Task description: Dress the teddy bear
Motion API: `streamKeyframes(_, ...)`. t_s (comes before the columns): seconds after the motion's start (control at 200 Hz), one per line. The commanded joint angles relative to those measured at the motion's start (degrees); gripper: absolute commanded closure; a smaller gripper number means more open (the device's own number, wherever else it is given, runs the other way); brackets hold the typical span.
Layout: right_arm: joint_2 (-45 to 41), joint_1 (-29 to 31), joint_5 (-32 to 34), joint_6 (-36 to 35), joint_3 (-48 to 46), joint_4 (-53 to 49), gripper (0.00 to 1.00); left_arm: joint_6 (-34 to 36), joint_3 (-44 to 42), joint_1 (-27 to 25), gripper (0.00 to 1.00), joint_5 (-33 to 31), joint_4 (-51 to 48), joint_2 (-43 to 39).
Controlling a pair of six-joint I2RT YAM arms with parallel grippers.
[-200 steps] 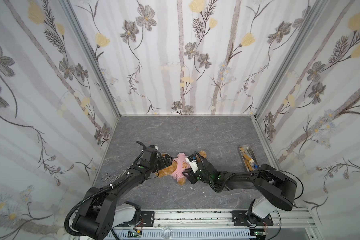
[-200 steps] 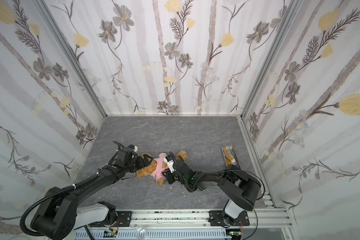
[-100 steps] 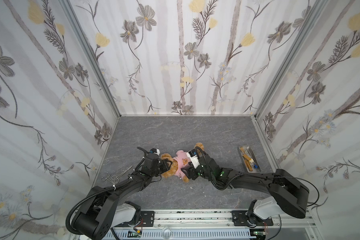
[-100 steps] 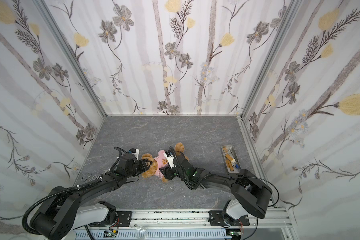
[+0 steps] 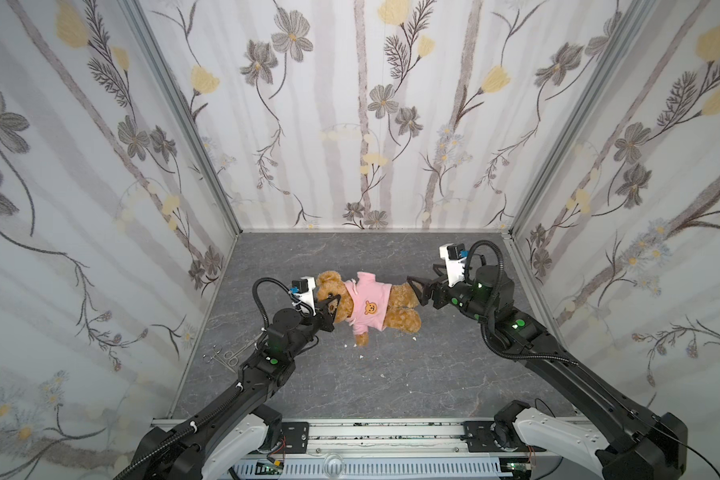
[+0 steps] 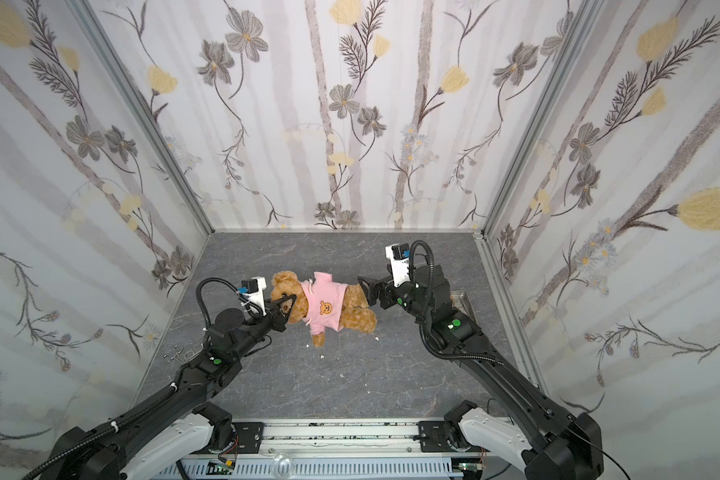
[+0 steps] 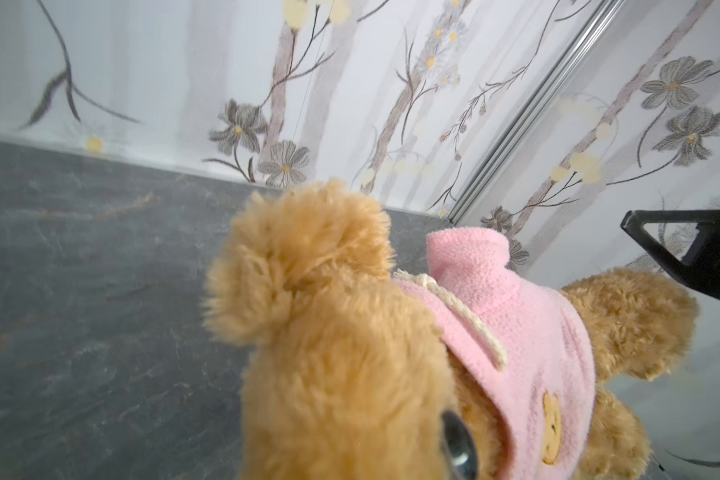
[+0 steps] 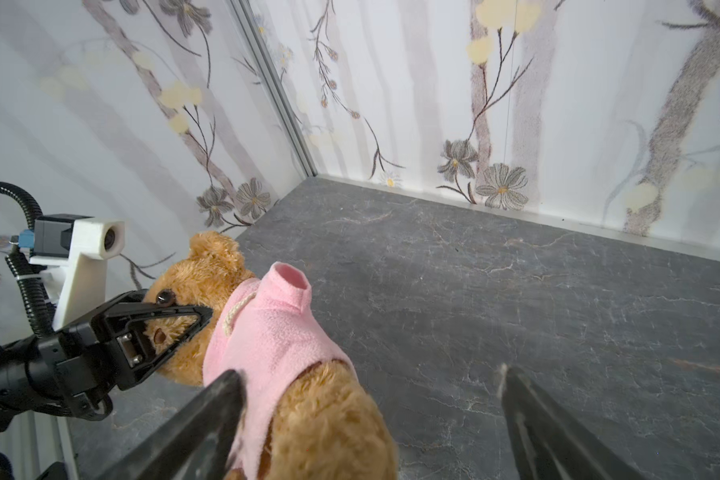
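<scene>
Down at the near rail, the left arm (image 5: 267, 365) reaches forward and up in a long slant. The right arm (image 5: 516, 332) mirrors it from the other side, elbow high and wrist turned in toward the middle.

The left gripper (image 5: 330, 302) is clamped on the bear (image 5: 402, 326) at the head. In the right wrist view one finger lies straight across the face between eye and nose. The bear stretches sideways, head at the left gripper, legs toward the right one, belly up to the top views. It wears a pink hoodie (image 5: 368, 299) with the patch showing. The near paw pokes out of its sleeve, and the far sleeve (image 8: 289, 276) stands up as an open tube. Whether the bear rests on the floor (image 5: 391, 374) or hangs just over it, I can't tell.

The right gripper (image 8: 368, 374) is spread wide and holds nothing. The bear's hind end sits between the fingers, close against one of them.

Forceps (image 5: 227, 356) lie by the left wall and a metal tray (image 6: 461, 300) shows behind the right arm, with the flowered back wall (image 5: 362, 124) beyond.
</scene>
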Motion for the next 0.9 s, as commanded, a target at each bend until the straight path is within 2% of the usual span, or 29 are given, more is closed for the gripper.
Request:
streamKeyframes(0.0, -0.33, -0.71, -8.73, -3.51, 5.05, -6.11, 0.04, 8.92, 1.42, -0.59, 0.90, -1.82, 5.09, -1.44)
streamKeyframes(0.18, 5.70, 0.42, -16.11, -7.31, 12.36, -11.82, 0.05, 18.39, 3.45, -2.48, 0.90, -2.01, 5.08, -2.88)
streamKeyframes(0.275, 9.66, 1.79, -16.64, -10.17, 14.84, -14.32, 0.04, 20.38, 4.42, -3.00, 0.90, -1.24, 4.94, -3.39)
streamKeyframes(0.515, 16.80, 3.00, -19.91, -13.66, 16.14, -12.51, 0.03, 20.26, 4.61, -4.15, 0.90, -0.11, 4.94, -4.97)
streamKeyframes(0.669, 19.98, 2.67, -22.60, -15.10, 14.49, -12.33, 0.06, 17.64, 4.16, -4.64, 0.89, -0.02, 5.08, -5.85)
streamKeyframes(0.744, 19.72, 2.45, -23.35, -14.86, 11.98, -10.06, 0.07, 16.04, 4.17, -4.88, 0.89, -0.11, 5.13, -6.04)
streamKeyframes(0.894, 16.45, 2.31, -27.54, -10.19, 5.45, 1.05, 0.08, 12.89, 3.65, -5.38, 0.89, -1.47, 5.32, -6.13)
